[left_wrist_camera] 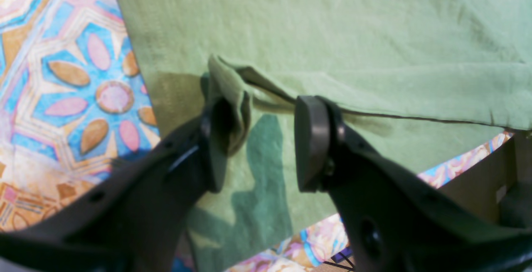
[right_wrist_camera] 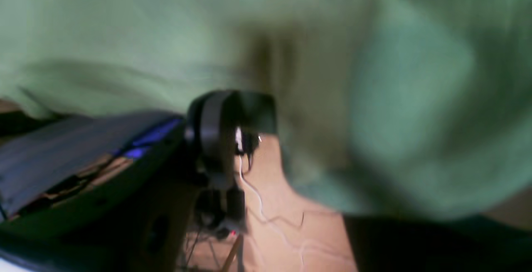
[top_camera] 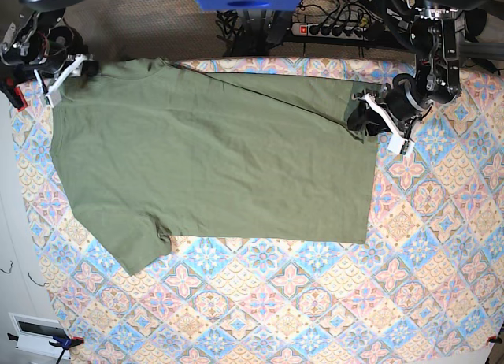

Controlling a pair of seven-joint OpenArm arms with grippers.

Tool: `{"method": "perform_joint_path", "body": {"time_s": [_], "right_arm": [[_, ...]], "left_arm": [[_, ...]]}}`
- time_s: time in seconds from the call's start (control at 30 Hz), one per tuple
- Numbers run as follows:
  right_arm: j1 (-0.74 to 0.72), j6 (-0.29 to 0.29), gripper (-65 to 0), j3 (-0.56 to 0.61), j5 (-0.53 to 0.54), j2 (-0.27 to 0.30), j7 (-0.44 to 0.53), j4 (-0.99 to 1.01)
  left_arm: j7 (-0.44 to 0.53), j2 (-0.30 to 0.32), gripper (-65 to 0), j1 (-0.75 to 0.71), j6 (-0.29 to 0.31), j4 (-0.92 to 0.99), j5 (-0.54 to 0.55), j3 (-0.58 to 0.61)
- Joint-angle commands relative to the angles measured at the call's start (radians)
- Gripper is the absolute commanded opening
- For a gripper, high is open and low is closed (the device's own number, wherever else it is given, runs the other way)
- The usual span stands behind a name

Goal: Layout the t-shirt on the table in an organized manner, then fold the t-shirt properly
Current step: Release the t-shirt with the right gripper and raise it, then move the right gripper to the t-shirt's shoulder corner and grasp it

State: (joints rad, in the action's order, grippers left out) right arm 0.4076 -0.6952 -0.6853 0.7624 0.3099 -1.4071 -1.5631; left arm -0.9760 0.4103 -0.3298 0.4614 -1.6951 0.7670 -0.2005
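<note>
Olive cotton t-shirt (top_camera: 213, 155) spread across the desk (top_camera: 331, 301), long axis running arm to arm, hem corner bunched against one pad between the half-open left fingers (left_wrist_camera: 259, 143), right fingers (top_camera: 59, 76) at the far shoulder, grip unclear.

t-shirt (top_camera: 213, 155): olive, spread flat; table (top_camera: 331, 317): tile-patterned cloth
</note>
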Motion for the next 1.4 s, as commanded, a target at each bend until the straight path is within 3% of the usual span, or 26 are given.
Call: {"method": "perform_joint_path", "body": {"time_s": [0.0, 0.23, 0.67, 1.17, 1.37], "right_arm": [[-0.002, -0.002, -40.1, -0.006, 0.024, 0.021, 0.011, -0.012], [0.000, -0.003, -61.1, -0.049, 0.072, 0.021, 0.011, -0.012], [0.000, -0.003, -61.5, -0.281, 0.429, 0.051, 0.011, -0.013], [-0.049, -0.003, -61.3, -0.279, 0.449, 0.050, 0.011, -0.023], [-0.114, -0.003, -61.3, -0.276, 0.553, 0.050, 0.011, -0.015]], "left_arm": [[0.019, 0.012, -39.3, 0.005, 0.007, -0.016, 0.019, -0.007], [0.019, 0.012, -39.3, 0.004, 0.007, -0.016, 0.019, -0.007], [0.019, 0.012, -39.3, 0.004, 0.007, -0.016, 0.019, -0.007], [0.019, 0.012, -39.3, 0.004, 0.007, -0.016, 0.018, -0.007], [0.019, 0.012, -39.3, 0.004, 0.007, -0.016, 0.018, -0.007]]}}
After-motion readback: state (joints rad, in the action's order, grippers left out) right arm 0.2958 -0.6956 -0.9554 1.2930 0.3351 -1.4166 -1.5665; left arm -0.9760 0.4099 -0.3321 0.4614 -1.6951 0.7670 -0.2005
